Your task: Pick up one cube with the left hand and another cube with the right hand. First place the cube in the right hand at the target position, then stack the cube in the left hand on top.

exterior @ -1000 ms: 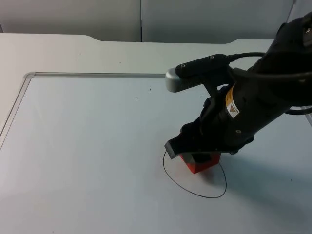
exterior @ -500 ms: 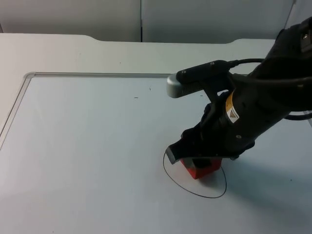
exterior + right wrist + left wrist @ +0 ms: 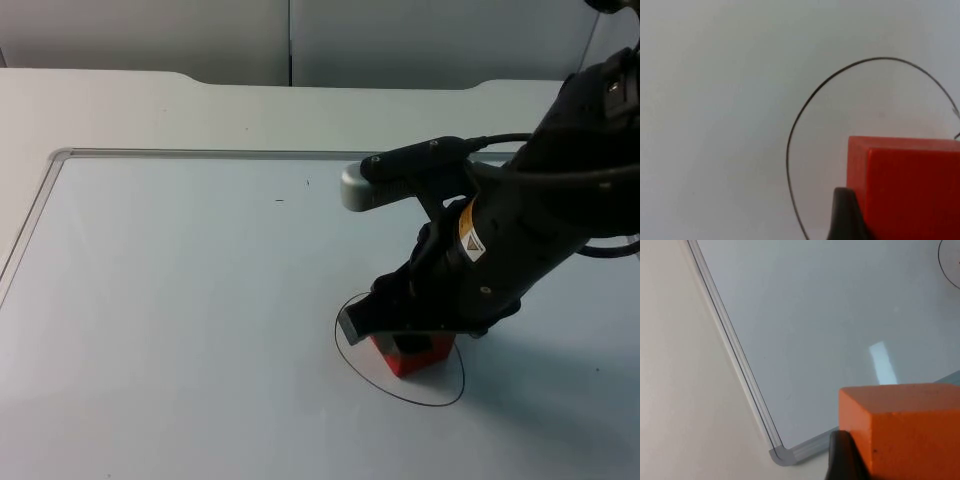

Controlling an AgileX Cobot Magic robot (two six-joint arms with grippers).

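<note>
The red cube (image 3: 412,355) is gripped by the right claw (image 3: 405,343) inside the drawn circle (image 3: 400,350) on the bench (image 3: 180,300). The orange cube (image 3: 902,430) is clamped in the left claw (image 3: 890,460) above the whiteboard's corner (image 3: 780,455), away from the circle.

we see a white table top (image 3: 150,110) carrying a framed whiteboard (image 3: 180,300), bounded behind by a grey partition wall (image 3: 150,35).
</note>
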